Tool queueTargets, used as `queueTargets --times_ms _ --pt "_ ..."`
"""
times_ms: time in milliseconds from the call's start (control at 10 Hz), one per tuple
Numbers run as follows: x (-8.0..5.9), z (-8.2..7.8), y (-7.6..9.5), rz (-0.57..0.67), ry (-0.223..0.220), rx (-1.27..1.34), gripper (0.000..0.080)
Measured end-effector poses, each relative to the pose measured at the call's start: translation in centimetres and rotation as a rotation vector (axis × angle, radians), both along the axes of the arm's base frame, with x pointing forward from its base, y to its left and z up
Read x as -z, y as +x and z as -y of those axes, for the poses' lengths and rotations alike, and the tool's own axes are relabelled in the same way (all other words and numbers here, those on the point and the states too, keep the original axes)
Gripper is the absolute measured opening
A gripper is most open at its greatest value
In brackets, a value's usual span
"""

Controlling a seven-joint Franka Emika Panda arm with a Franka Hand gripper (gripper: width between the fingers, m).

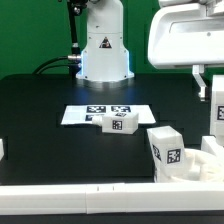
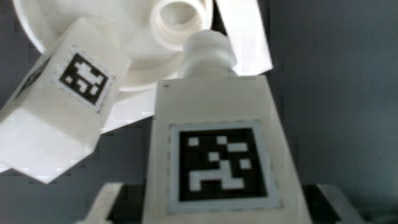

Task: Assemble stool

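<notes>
In the wrist view my gripper (image 2: 217,208) is shut on a white stool leg (image 2: 217,120). The leg's tag faces the camera, and one finger (image 2: 114,202) shows on each side of it. The leg's far end is above the round white seat (image 2: 175,22). A second leg (image 2: 71,95) with a tag stands against the seat beside it. In the exterior view the gripper (image 1: 205,88) hangs at the right edge over a tagged white part (image 1: 217,118). One loose leg lies on the table, by the marker board.
The marker board (image 1: 88,114) lies flat mid-table in front of the robot base (image 1: 103,50). A long white border rail (image 1: 90,190) runs along the front. A white piece (image 1: 2,150) sits at the exterior view's left edge.
</notes>
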State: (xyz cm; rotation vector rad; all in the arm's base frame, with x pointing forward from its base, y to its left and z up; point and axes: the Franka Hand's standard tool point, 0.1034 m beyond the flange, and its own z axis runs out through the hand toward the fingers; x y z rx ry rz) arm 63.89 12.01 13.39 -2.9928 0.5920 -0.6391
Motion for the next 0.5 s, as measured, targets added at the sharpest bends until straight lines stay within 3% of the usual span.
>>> queueTargets --times_ms 200,300,500 --pt "0.2 0.0 0.1 0.01 -0.003 -0.007 0.0334" --pt "0.9 -0.1 0.0 0.019 -0.015 -0.02 0.0334" --pt "1.7 -0.8 -0.1 0.031 -0.061 -0.056 0.0334"
